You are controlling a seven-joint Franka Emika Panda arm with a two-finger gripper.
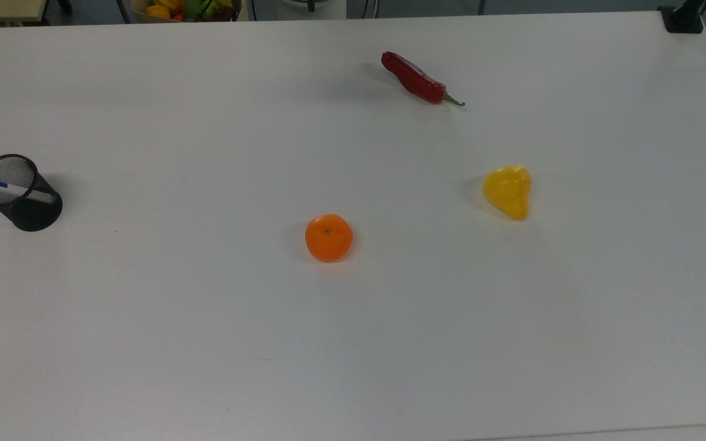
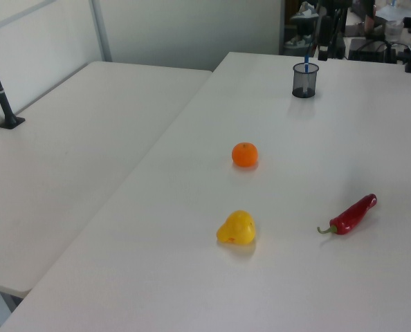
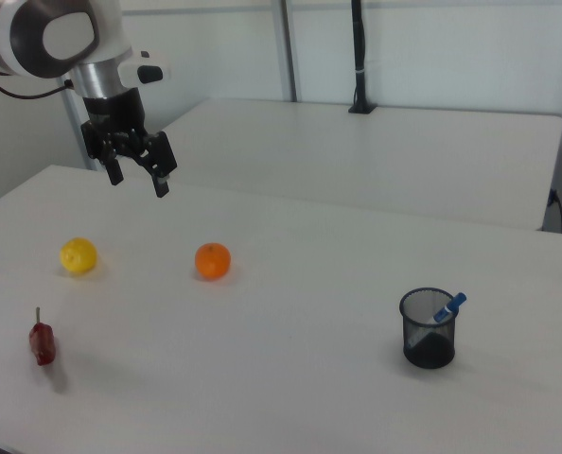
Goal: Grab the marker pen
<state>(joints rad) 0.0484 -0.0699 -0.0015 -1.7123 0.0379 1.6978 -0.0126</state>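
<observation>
The claw (image 3: pixel 137 174) hangs spread and empty, high above the white counter (image 3: pixel 290 378). Below it lie a round orange (image 3: pixel 212 261) and a yellow pear-shaped fruit (image 3: pixel 78 255). The slim white marker pen with a blue cap (image 3: pixel 448 307) is well apart, leaning in a black mesh cup (image 3: pixel 427 328). The approach step seems barely begun. Next calls for travelling over the cup, then descending around the cap.

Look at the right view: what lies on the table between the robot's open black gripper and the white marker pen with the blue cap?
In the right view, the round orange sits between the gripper and the marker pen, which stands in a black mesh cup.
</observation>
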